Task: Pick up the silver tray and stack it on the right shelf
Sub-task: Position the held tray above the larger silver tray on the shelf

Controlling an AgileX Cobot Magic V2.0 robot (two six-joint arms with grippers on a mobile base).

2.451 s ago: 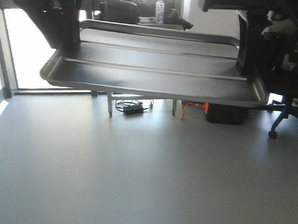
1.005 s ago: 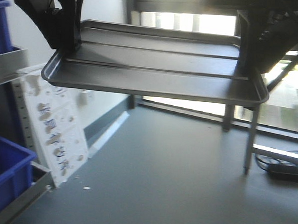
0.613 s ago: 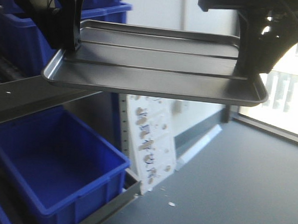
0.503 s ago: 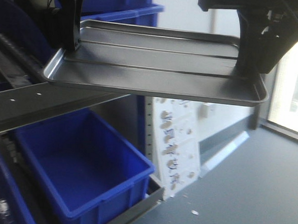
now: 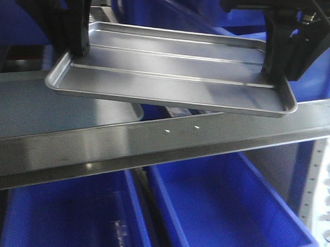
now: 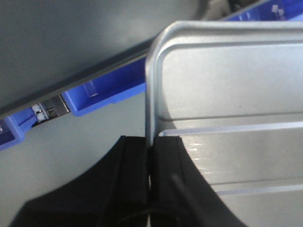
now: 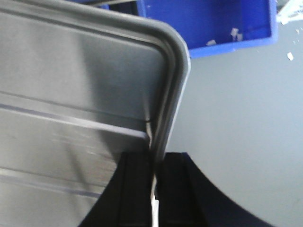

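Observation:
The silver tray (image 5: 168, 65) hangs level in the air, with two long ridges along its base. My left gripper (image 5: 76, 48) is shut on its left rim, and my right gripper (image 5: 275, 74) is shut on its right rim. The left wrist view shows the black jaws of the left gripper (image 6: 150, 142) pinching the tray (image 6: 227, 94) just below a rounded corner. In the right wrist view the right gripper (image 7: 155, 158) clamps the rim of the tray (image 7: 71, 71) the same way. The right shelf (image 5: 153, 140) shows its wide flat front bar with small screw heads, just below the tray.
A dull grey tray (image 5: 44, 109) lies on the shelf behind the bar, under the held tray's left part. Open blue bins (image 5: 227, 210) sit on the level below. More blue bins (image 5: 323, 65) stand behind the tray. Grey floor (image 7: 246, 118) lies under the right wrist.
The view has swung from open floor and windows round to the rack with blue bins. The shelf's front bar now lies right under the tray. Both grippers have kept their hold.

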